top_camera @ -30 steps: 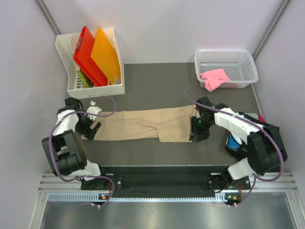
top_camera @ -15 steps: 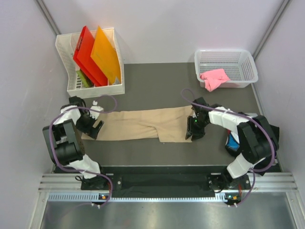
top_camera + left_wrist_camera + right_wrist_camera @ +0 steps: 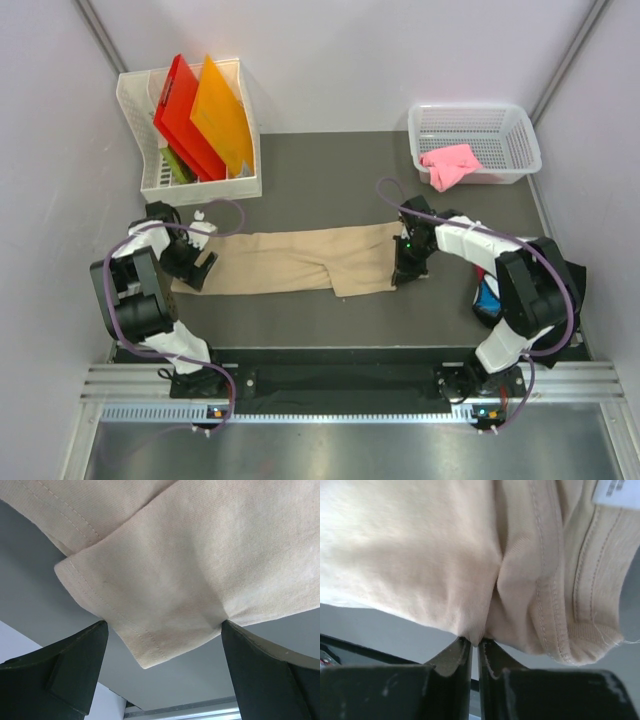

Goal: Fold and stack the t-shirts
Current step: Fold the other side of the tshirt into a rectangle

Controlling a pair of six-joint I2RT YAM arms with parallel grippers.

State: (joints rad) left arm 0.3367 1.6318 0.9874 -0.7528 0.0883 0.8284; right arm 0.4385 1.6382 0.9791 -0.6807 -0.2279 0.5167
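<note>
left gripper [image 3: 164, 630] wide open, jaws astride a hemmed corner of the tan t-shirt [image 3: 290, 260], nothing clamped. shirt laid as a long strip on the worktop [image 3: 330, 180], reaching from one gripper to the other. right gripper [image 3: 475, 647] pinched shut on a fold of the same shirt near the collar, white neck label [image 3: 615, 490] just beyond the fingertips. pink t-shirt [image 3: 450, 165] well beyond that gripper, draped over the near rim of the white basket [image 3: 520, 125].

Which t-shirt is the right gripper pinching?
The tan t-shirt: the right gripper is shut on its collar end. The pink t-shirt lies in the basket.
</note>
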